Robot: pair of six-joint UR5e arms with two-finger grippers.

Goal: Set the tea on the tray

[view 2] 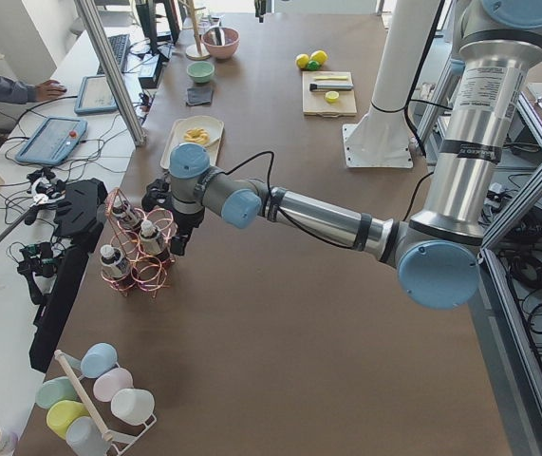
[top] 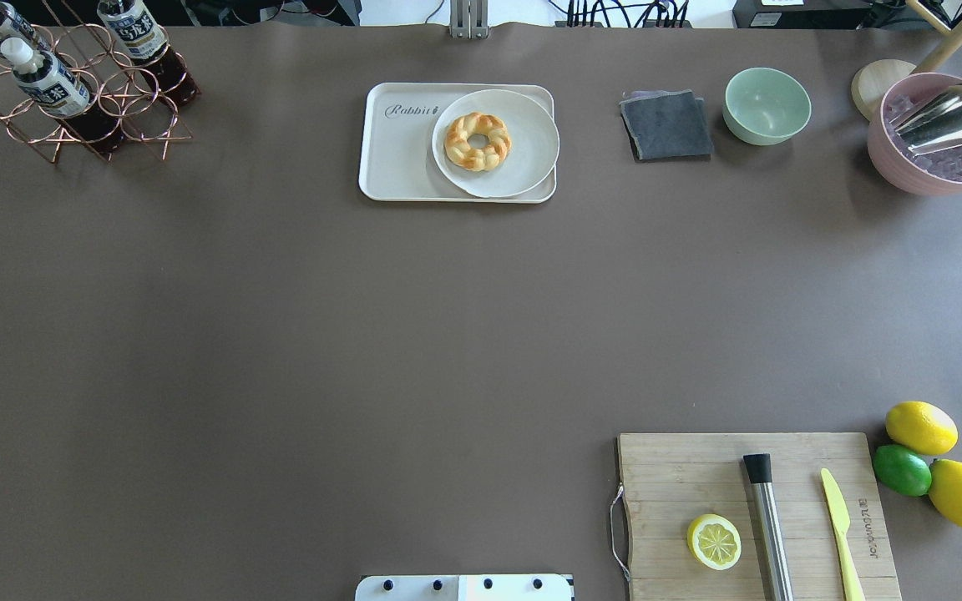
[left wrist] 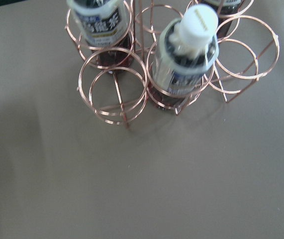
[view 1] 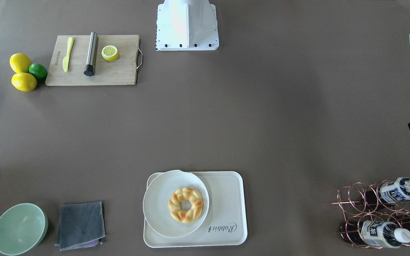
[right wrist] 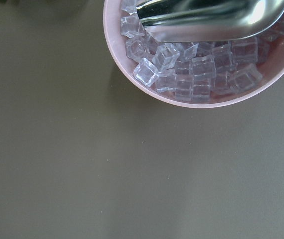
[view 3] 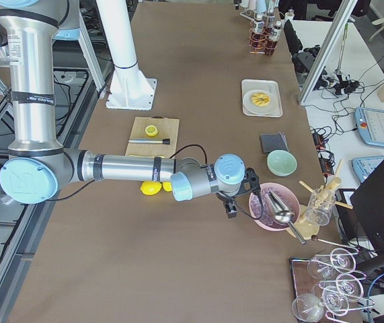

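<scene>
Tea [view 1: 399,190] fills three small white-capped bottles that lean in the rings of a copper wire rack [view 1: 358,193], at the far corner of the table [top: 281,334] on the robot's left. None of the bottles is out of the rack. The tray [top: 402,159] lies well apart from the rack, at the middle of the far edge. On it sits a round white plate [top: 531,159] with a braided doughnut [top: 478,141]. The plate covers the tray's right part and just overlaps its rim, so the part with the "Rabbit" mark on the rack's side is bare. The left gripper [view 2: 179,237] hangs just beside the rack, and its wrist camera looks down on one bottle's cap [left wrist: 197,22]. No fingers show in that view, but it is wide open and holds nothing. The right gripper [view 3: 231,210] is near the pink bowl [top: 898,167] of ice cubes [right wrist: 196,74], in which a metal scoop [right wrist: 206,20] rests. It shows only from the side, but it is wide open too.
</scene>
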